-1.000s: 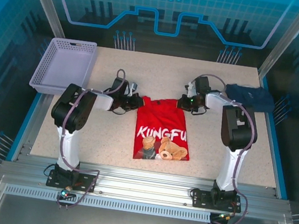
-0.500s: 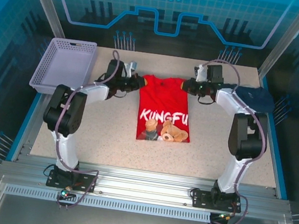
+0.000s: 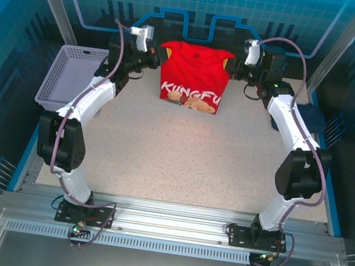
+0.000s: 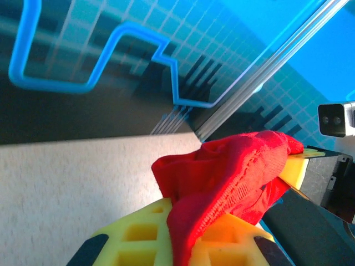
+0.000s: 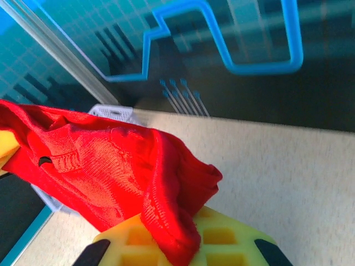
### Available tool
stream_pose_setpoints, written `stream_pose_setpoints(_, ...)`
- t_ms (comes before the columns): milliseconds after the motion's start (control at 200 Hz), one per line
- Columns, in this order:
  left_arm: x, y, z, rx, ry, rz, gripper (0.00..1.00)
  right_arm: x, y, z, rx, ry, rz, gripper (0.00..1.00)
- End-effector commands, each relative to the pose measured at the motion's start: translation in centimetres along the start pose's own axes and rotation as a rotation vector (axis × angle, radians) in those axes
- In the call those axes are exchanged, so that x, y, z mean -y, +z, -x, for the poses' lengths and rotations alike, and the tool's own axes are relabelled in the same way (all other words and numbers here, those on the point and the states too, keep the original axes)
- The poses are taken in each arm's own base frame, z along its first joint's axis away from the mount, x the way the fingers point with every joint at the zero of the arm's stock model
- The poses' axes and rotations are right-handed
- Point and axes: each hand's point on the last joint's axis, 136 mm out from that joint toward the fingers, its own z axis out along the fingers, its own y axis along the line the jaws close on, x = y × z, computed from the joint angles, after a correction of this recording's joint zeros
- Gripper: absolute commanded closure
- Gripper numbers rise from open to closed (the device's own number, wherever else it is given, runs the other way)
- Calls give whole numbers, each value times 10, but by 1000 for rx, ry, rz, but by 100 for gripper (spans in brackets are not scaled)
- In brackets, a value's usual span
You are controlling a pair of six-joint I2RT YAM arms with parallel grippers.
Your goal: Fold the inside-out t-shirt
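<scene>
The inside-out t-shirt (image 3: 194,76) is bright red, with its tan-and-white printed graphic facing the camera. It hangs stretched between both grippers at the far end of the table, and its lower edge rests on the tabletop. My left gripper (image 3: 158,56) is shut on the shirt's upper left corner. My right gripper (image 3: 230,66) is shut on the upper right corner. In the left wrist view red cloth (image 4: 233,172) is bunched between the yellow fingers (image 4: 133,235) of the left gripper (image 4: 186,235). The right wrist view shows red cloth (image 5: 111,166) pinched in the right gripper (image 5: 177,246).
A lavender mesh basket (image 3: 72,80) sits at the table's far left. A dark navy folded garment (image 3: 316,119) lies at the far right, partly behind the right arm. The speckled tabletop (image 3: 181,153) stretches between the arms. A blue-patterned back wall stands just behind the shirt.
Both grippers have lifted and swung toward the back wall with the shirt's top corners. The shirt went from lying flat mid-table to hanging at the far end.
</scene>
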Motion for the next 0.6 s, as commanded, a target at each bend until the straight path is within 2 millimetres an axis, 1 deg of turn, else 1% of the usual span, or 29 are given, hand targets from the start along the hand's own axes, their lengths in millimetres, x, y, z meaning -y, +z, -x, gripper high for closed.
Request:
stream_pose_setpoints(0,-8,7,38,81,118,34,100,9,8,45,123,-74,-11,98)
stream_pose_setpoints(50,-11,14,48,100,143,39,100,10,12,60,153,-93,-7,98)
stream_pose_setpoints(130,-16,26,63,129,170,40,100,10,21,76,184,-121,9,98)
stream_pose_setpoints(215,-22,37,69,143,169,35,100,9,29,83,188,-134,43,98)
stream_pose_setpoints(310,-24,41,69,128,142,33,100,11,32,81,157,-126,43,97)
stream_pose_setpoints(380,-19,35,67,118,126,30,100,6,27,75,125,-121,43,97)
stream_pose_setpoints(430,-15,28,62,112,109,31,100,3,21,68,105,-117,34,97)
stream_pose_setpoints(490,-4,15,57,116,102,18,100,-3,11,58,74,-113,28,97)
stream_pose_setpoints(590,17,-12,42,114,94,9,100,-16,-7,36,17,-114,11,97)
